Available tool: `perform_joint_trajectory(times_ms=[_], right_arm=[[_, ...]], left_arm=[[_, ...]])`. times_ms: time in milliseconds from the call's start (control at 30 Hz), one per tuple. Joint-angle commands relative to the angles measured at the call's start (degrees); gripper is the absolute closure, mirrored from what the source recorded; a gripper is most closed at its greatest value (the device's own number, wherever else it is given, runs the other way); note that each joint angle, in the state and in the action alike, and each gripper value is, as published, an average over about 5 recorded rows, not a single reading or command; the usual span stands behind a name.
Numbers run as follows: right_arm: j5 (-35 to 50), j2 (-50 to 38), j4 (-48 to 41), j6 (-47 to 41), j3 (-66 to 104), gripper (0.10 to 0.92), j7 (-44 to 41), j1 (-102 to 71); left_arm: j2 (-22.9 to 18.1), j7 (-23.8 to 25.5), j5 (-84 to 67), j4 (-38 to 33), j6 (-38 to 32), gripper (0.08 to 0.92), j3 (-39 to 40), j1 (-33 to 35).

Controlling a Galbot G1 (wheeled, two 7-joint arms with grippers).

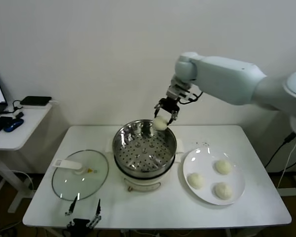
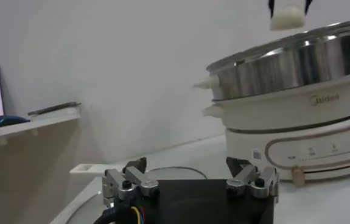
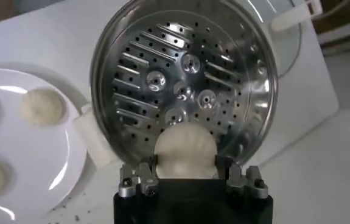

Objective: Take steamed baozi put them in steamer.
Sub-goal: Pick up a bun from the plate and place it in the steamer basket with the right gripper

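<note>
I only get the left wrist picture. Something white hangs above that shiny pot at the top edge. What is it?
Observer: A steamed baozi, gripped by the right gripper over the back rim of the steamer.
Visitor: Anything inside the pot yet?
Observer: No. The right wrist view shows its perforated bottom bare.
Visitor: Are there more buns?
Observer: Three, on a white plate to the robot's right of the steamer: one, two, three.
Visitor: What is the flat glass near my camera?
Observer: The glass lid, lying flat on the table; the left gripper waits by the table's front edge, jaws open.
</note>
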Motion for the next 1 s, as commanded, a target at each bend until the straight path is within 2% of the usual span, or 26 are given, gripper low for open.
perform_joint_trajectory(times_ms=[33,667,867,1000], right_arm=[[-5.33,7.77,-6.15,6.98,0.05,0.373,-0.06,-5.49],[-13.65,11.79,-20.66,10.98,9.11,0.356,4.11,-15.74],[-13.13,10.89,-19.58,10.99,9.84,0.235,5.97,-15.71],[-9.46,8.52,-15.87,9.97,8.23,0.206,5.2,-13.16]], left_arm=[[-0.02,0.0,-0.01,-0.01,-0.11,0.177,0.14,-0.06],[0.13,-0.04,0.04,0.46,-0.37,0.177,0.01,-0.59],[0.1,-0.02,0.11,0.53,-0.37,0.177,-0.01,-0.62],[0.05,0.01,0.24,0.19,-0.34,0.177,-0.03,-0.34]])
